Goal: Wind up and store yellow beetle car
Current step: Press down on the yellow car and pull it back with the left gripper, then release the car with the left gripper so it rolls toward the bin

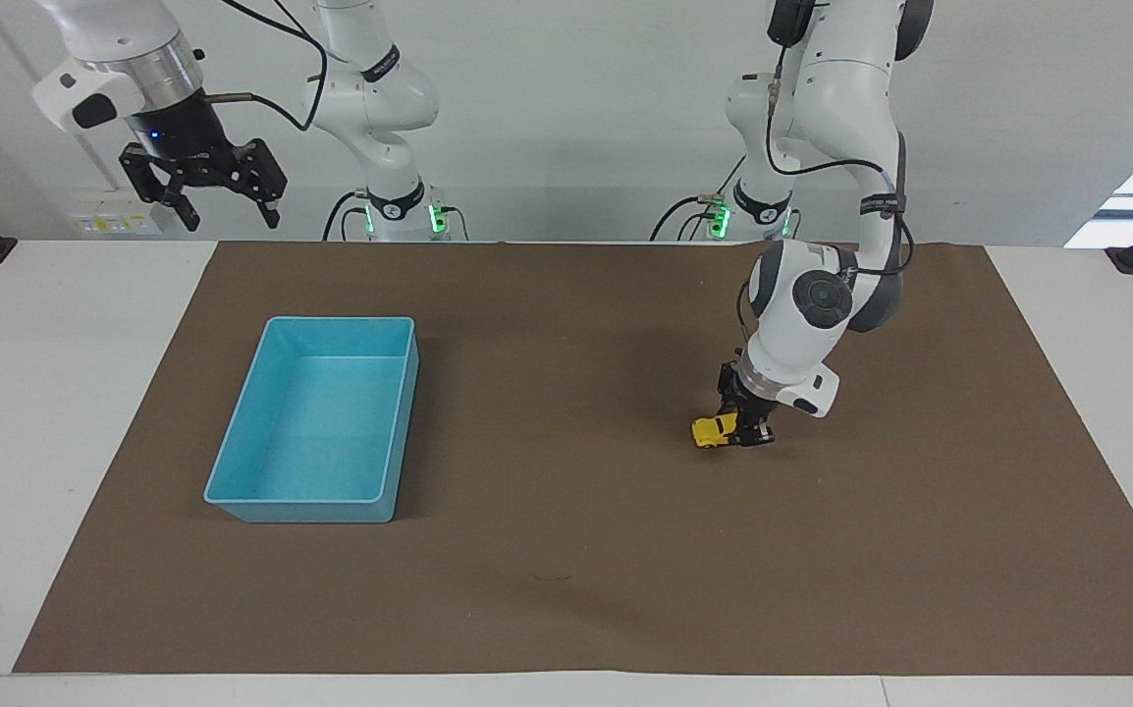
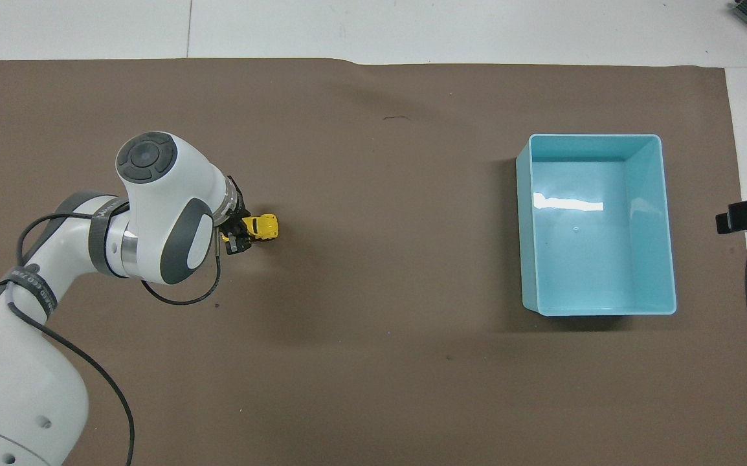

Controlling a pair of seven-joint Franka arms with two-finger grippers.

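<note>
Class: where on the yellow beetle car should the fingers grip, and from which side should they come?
Grip the yellow beetle car across its narrow body, coming from above: it sits low on the mat with its flanks exposed. The left gripper is shut on it this way.

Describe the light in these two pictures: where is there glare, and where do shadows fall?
Overhead view: a white streak of glare lies on the floor of the light blue rectangular plastic bin, and a soft shadow runs along its wall nearer the robots. Facing view: a dim shadow spreads on the brown paper mat beside the left claw, which grips the tiny yellow beetle toy car.
</note>
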